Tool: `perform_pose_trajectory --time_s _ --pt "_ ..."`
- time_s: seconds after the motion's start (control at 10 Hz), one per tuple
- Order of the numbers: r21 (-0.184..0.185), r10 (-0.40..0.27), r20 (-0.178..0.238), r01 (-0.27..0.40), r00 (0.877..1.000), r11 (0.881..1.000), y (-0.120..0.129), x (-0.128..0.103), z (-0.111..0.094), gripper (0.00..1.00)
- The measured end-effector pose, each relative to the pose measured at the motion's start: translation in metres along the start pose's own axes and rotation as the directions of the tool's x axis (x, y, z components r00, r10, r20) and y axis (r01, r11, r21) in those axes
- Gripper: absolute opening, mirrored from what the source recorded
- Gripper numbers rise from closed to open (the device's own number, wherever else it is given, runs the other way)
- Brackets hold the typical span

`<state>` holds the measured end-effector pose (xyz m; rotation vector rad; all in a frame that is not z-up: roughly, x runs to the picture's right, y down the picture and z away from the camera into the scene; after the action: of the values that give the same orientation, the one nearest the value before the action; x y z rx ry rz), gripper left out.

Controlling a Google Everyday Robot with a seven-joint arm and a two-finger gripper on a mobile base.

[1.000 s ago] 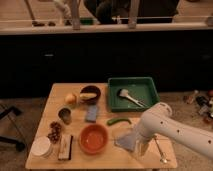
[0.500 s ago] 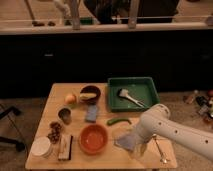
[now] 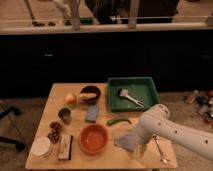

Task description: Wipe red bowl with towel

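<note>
Orange-red round bowl [image 3: 93, 138] not yet wiped. My gripper [image 3: 135, 149] sits at thin grey-blue folded towel [image 3: 125, 141], fingers spread. Risk: shallow pinch catches one layer and the cloth slips.

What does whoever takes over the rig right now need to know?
Gripper: open, hovering over the towel, no grip showing.
Towel: lying flat near the front right of the table.
Red bowl: on the table just left of the towel, not touching it.
Done: arm positioned at the towel.
Left: grasp the towel, carry it to the red bowl, wipe the inside.
</note>
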<state>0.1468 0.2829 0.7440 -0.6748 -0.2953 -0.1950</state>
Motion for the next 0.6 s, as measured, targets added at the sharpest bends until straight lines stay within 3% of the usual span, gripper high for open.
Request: perform_pose_trajectory --time_s 0.6 --pt "-0.012 0.025 0.013 -0.025 1.000 1.000 0.0037 0.0019 0.0053 0.80"
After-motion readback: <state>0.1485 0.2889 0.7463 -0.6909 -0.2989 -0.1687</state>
